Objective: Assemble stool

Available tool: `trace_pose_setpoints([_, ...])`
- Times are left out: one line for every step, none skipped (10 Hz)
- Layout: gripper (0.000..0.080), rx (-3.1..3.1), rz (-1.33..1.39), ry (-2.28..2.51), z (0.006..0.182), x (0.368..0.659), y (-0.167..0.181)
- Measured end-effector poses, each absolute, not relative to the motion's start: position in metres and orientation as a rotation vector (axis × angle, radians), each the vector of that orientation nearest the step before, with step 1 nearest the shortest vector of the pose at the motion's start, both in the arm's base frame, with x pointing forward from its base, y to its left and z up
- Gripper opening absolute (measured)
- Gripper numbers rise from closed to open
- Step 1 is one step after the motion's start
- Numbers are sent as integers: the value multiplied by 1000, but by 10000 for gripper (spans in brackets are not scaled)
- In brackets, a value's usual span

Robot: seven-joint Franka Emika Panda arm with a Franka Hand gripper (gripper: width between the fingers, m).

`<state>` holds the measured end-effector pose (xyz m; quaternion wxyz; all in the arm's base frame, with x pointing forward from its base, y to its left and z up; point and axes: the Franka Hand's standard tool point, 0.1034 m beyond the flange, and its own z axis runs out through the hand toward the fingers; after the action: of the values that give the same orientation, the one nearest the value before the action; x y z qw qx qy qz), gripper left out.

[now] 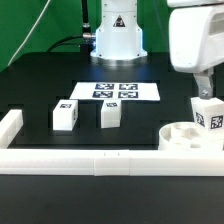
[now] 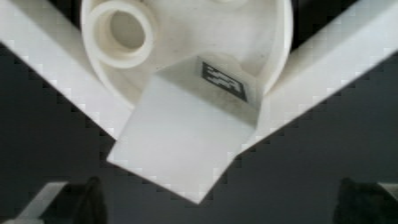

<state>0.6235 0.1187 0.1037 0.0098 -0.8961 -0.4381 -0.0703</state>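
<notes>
End effector (image 2: 222,203) wide open, gripping nothing, hovering over a leg (image 1: 207,116) standing on the seat (image 1: 178,137) at exterior view's right; 2nd leg (image 1: 67,116) & 3rd leg (image 1: 110,114) loose on counter (image 1: 40,85), well apart from seat

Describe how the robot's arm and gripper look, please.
The arm's base is white and rounded, with a dark triangular mark. The gripper has a boxy white body and two dark fingers. A black cable runs beside the base.
</notes>
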Motion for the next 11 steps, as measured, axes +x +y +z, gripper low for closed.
trace_pose_setpoints([649, -2741, -200, -1498, 101, 624, 118])
trace_pose_setpoints([649, -2673, -188, -1645, 97, 626, 118])
trace_pose_setpoints([649, -2625, -174, -1743, 93, 626, 119])
trace_pose_setpoints([649, -2532, -163, -1904, 90, 625, 121])
trace_pose_setpoints([649, -2446, -164, -2037, 89, 625, 123])
trace_pose_setpoints([649, -2418, -159, -2075, 87, 625, 123])
trace_pose_setpoints([649, -2335, -146, -2184, 86, 624, 120])
trace_pose_setpoints([649, -2278, -137, -2254, 85, 625, 117])
trace_pose_setpoints([649, -2218, -131, -2321, 85, 625, 115])
trace_pose_setpoints([649, -2144, -120, -2402, 85, 625, 113])
trace_pose_setpoints([649, -2095, -111, -2454, 85, 626, 111])
